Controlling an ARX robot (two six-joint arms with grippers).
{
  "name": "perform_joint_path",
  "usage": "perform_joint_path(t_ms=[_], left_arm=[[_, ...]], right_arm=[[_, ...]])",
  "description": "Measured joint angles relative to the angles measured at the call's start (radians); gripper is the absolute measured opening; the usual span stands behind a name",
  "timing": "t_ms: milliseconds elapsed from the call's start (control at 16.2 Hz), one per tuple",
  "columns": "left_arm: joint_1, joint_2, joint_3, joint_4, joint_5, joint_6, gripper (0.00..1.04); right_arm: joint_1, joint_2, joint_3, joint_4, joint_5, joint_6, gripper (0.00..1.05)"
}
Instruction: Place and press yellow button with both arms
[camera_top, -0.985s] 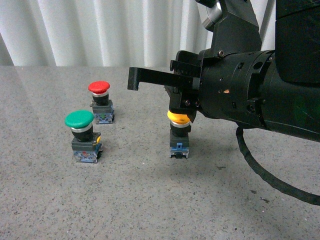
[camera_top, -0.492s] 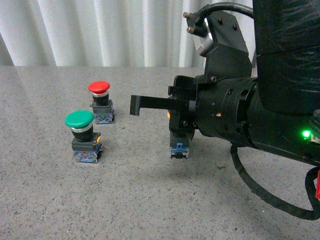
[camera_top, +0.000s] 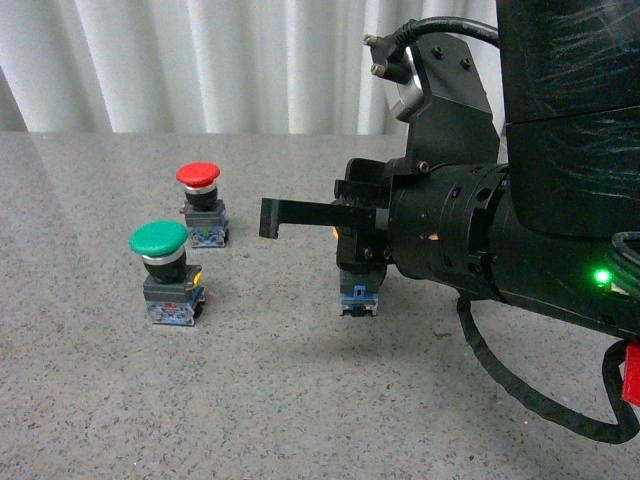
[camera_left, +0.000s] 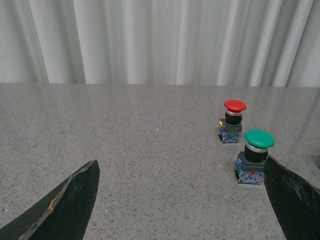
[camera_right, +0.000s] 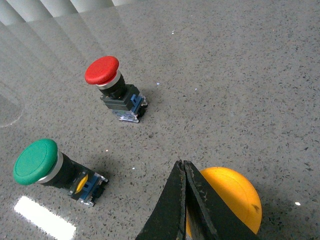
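The yellow button (camera_top: 359, 292) stands upright on the grey table. In the front view only its dark base with blue parts shows, because my right arm covers the cap. My right gripper (camera_top: 270, 216) is shut, its fingers lying level and pointing left above the button. In the right wrist view the shut gripper (camera_right: 182, 165) lies across the yellow cap (camera_right: 232, 197); contact cannot be told. My left gripper (camera_left: 182, 200) is open and empty, low over bare table, and is not in the front view.
A green-capped button (camera_top: 162, 262) and a red-capped button (camera_top: 200, 200) stand left of the yellow one; both also show in the left wrist view, green (camera_left: 256, 156) and red (camera_left: 233, 119). A white curtain (camera_top: 200, 60) closes the back. A black cable (camera_top: 520, 380) loops under my right arm.
My right arm has come down over the yellow button, and its cap, visible a second ago, is now hidden behind the wrist. The other buttons have not moved.
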Motion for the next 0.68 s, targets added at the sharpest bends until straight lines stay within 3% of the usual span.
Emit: perform_joint_path(t_ms=[431, 677], left_arm=[[0.0, 0.0, 0.0, 0.0, 0.0, 0.0, 0.98], [0.0, 0.0, 0.0, 0.0, 0.0, 0.0, 0.98]], right_arm=[[-0.001, 0.025, 0.018, -0.023, 0.002, 0.002, 0.02], [-0.007, -0.032, -0.033, 0.079, -0.039, 0.029, 0.02]])
